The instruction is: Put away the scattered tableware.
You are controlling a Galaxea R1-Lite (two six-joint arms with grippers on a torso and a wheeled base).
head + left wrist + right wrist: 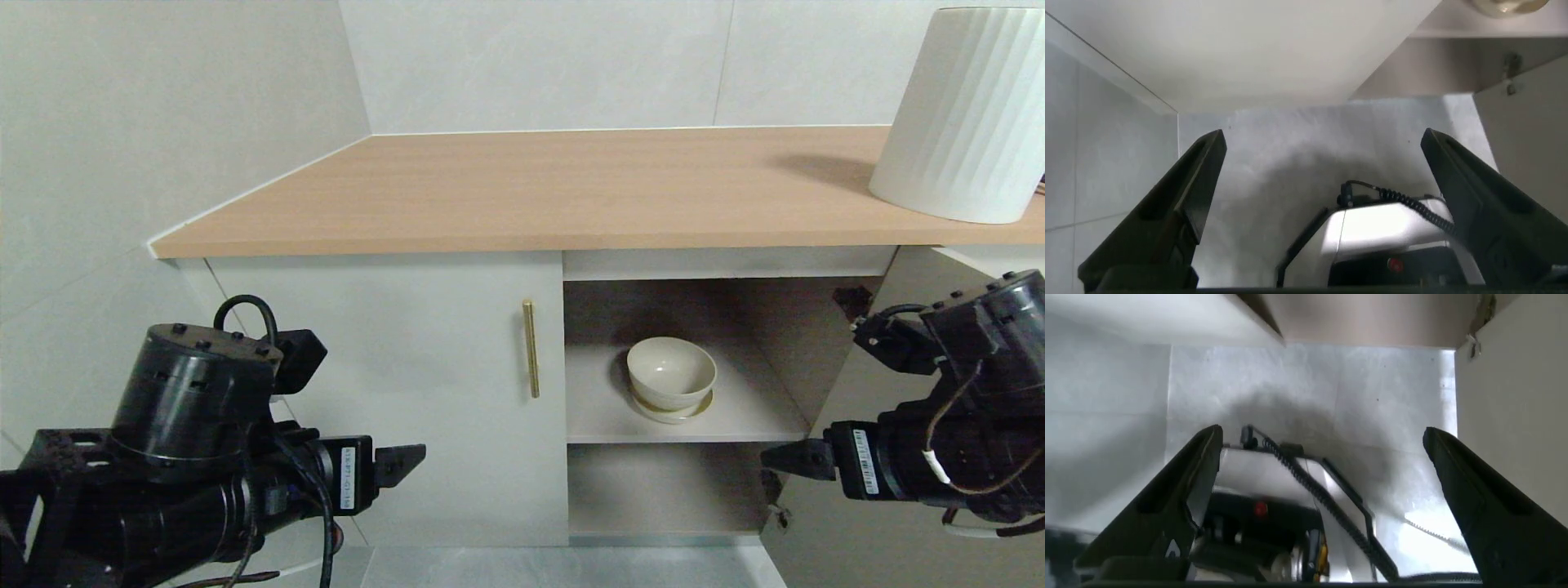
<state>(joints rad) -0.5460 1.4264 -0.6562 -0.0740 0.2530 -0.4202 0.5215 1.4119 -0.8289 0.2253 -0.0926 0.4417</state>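
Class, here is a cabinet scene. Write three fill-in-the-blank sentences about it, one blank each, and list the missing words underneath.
1. The bowl stands on a small plate on the cabinet's ____ shelf.
2. The cabinet door with the gold handle is ____.
3. The left gripper and the right gripper are both ____ and hold nothing.

Missing words: upper; closed; open.
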